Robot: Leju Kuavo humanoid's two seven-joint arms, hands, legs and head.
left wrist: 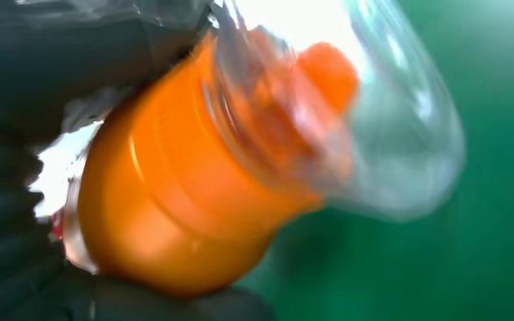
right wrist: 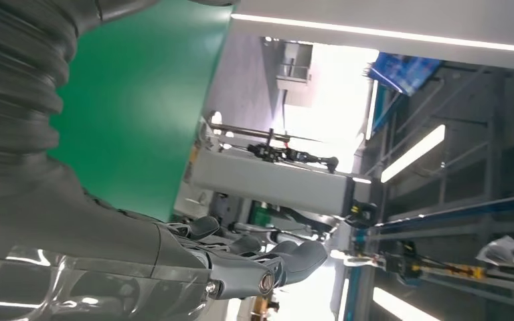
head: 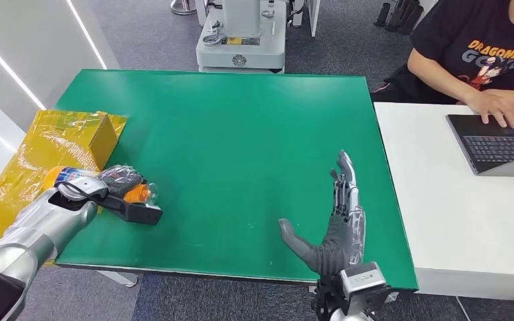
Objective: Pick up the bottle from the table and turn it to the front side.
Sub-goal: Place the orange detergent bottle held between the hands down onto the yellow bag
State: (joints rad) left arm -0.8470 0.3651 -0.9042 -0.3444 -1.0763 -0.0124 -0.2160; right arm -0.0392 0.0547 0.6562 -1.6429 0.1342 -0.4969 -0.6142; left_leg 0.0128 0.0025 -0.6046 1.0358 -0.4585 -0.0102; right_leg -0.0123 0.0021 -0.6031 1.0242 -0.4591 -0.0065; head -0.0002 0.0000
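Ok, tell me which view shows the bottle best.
The left wrist view: the bottle fills it close up, orange with its clear end toward the green table, though blurred. The head view shows the bottle small, mostly covered by the left hand gripping it. The right wrist view looks along the right hand instead.

I'm working in what looks like a robotics lab or office: grey carpet floor point(head: 147, 40); a green-topped table point(head: 241, 134) beside a white desk point(head: 442, 227) where a person point(head: 482, 53) types on a laptop point(head: 495, 144); a grey machine base point(head: 241, 40) behind; ceiling light strips point(right wrist: 411, 152).
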